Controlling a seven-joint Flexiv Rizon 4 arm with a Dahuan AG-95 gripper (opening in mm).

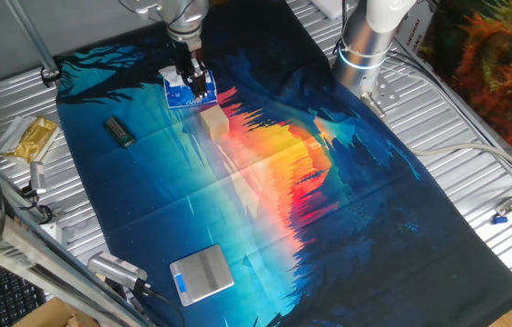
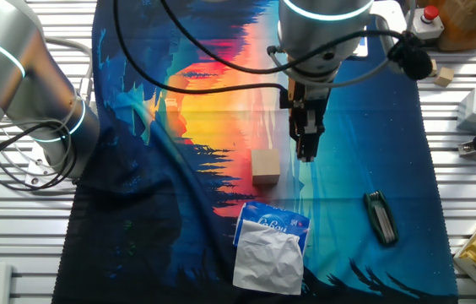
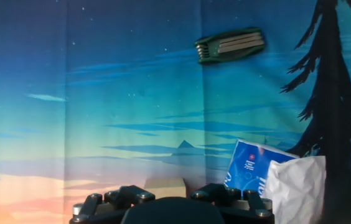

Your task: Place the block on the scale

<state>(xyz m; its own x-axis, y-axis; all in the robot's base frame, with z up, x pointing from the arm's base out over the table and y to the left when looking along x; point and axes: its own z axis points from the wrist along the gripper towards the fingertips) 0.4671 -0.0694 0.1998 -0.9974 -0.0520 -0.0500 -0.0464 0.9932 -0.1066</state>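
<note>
The block [image 1: 215, 121] is a plain tan wooden cube that sits on the printed cloth near the far middle. It also shows in the other fixed view [image 2: 265, 165] and at the bottom edge of the hand view [image 3: 165, 186]. My gripper [image 1: 194, 84] hangs above the cloth, just beside the block and apart from it. In the other fixed view the gripper [image 2: 306, 145] is to the right of the block. It looks open and empty. The scale [image 1: 202, 272], flat and silver with a blue strip, lies at the near edge of the cloth, far from the block.
A blue-and-white tissue packet [image 2: 272, 245] lies close to the block. A small dark bar [image 2: 380, 217] lies further off. The arm's base [image 1: 369, 41] stands at the cloth's far right. Cables and metal parts lie around the cloth's edges.
</note>
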